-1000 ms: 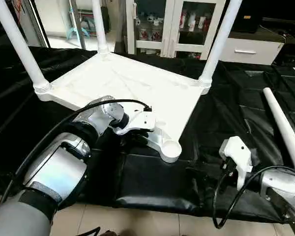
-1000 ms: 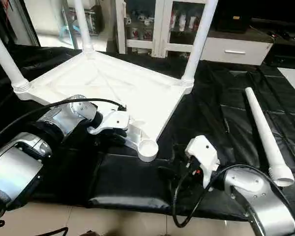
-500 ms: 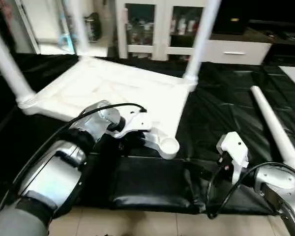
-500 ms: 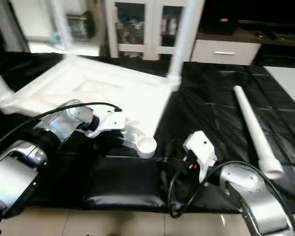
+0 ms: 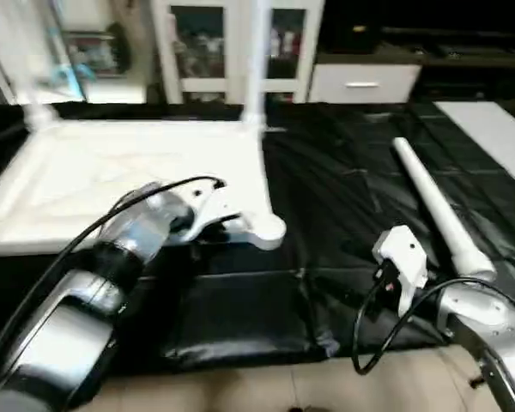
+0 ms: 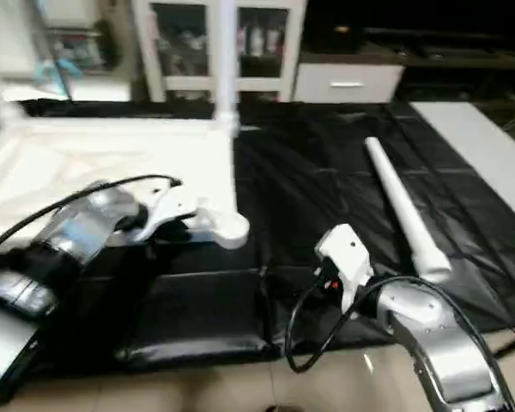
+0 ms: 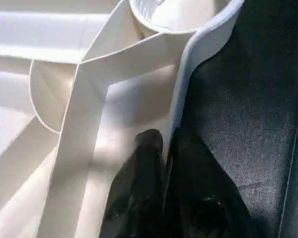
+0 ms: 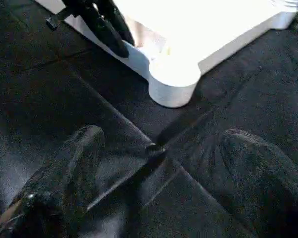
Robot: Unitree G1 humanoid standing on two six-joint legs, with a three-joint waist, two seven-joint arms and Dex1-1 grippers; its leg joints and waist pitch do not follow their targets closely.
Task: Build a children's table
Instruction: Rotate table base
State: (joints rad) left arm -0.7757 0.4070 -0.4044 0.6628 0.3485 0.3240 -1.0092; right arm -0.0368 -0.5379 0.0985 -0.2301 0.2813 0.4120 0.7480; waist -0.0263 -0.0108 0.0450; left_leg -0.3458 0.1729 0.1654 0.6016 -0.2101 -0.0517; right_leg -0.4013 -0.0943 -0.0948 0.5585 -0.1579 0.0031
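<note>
Tabletop position: the white tabletop (image 5: 112, 167) lies underside up on the black mat (image 5: 343, 180), at 10 o'clock in the head view; at least one fitted leg (image 5: 256, 60) rises from its far corner.
Loose leg: the fourth leg (image 5: 433, 210) lies flat on the mat at 2 o'clock, well apart from the tabletop.
Empty socket: the near corner socket (image 5: 266, 230) carries no leg.
Left tool: the left tool (image 7: 166, 153) is clamped on the tabletop's thin edge wall beside the empty socket, one finger inside the rim, one outside.
Right tool: the right tool (image 8: 156, 148) hangs above bare mat, fingers wide apart, holding nothing.
Step in hand: judged to be positioning the tabletop so the empty socket faces the loose leg.
Method: keep the clamp square on the rim; drag low and slowly, since the thin wall may flex or slip from the fingers.
Next requirement: the right tool should take the loose leg near its threaded end.
Left wrist view: shows the ribbing (image 7: 84, 124) and the exact bite on the rim.
Right wrist view: shows the socket from outside and the left tool's fingers at the rim.
</note>
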